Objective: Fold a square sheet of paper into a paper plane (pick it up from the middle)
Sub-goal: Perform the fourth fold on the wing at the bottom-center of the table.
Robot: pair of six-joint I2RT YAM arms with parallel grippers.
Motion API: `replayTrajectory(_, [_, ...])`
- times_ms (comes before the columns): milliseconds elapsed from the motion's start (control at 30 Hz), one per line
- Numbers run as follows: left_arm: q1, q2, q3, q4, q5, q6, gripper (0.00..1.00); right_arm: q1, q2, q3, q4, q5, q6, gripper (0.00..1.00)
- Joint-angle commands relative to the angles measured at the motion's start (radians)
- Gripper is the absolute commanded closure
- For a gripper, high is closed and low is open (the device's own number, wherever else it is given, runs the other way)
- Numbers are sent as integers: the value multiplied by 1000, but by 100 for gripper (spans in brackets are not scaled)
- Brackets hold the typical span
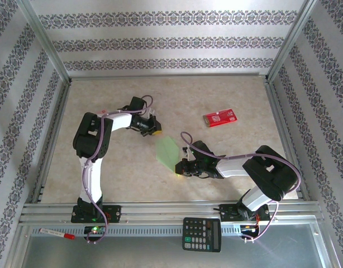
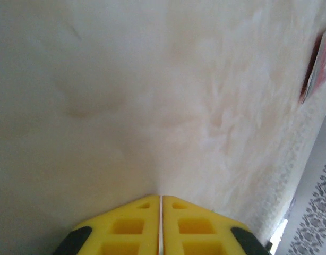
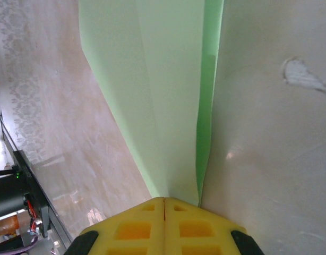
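Right wrist: pale-green paper (image 3: 152, 95), creased, tapering, layered.

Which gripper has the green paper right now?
The right gripper: it is shut on the narrow end of the paper. The left gripper, also shut, sits over bare table and holds nothing.

A lab robot cell: left arm (image 1: 92, 173) and right arm (image 1: 261, 170) bolted to aluminium rails (image 1: 160, 210); metal frame (image 1: 46, 40) around patterned backdrop walls (image 1: 160, 42); marble-look tabletop (image 1: 227, 92); calculator (image 1: 201, 234) nearby.
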Motion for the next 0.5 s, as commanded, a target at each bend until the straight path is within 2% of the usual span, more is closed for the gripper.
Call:
replayTrajectory(0, [22, -121, -35, 30, -32, -10, 83, 23, 16, -21, -215, 50, -74, 99])
replayTrajectory(67, [14, -224, -132, 89, -19, -50, 76, 14, -64, 13, -226, 2, -119, 92])
replayTrajectory(200, [-20, -409, -321, 150, -20, -93, 70, -25, -257, 44, -289, -20, -187, 76])
replayTrajectory(233, [-28, -450, -374, 172, -23, -110, 69, -40, -307, 42, -301, 3, -194, 73])
replayTrajectory(333, [-53, -533, -493, 222, -36, -153, 67, -61, -377, 41, -322, 182, -183, 65])
replayTrajectory(467, [-116, -544, -550, 240, -31, -177, 67, -82, -306, 103, -349, 248, -207, 61])
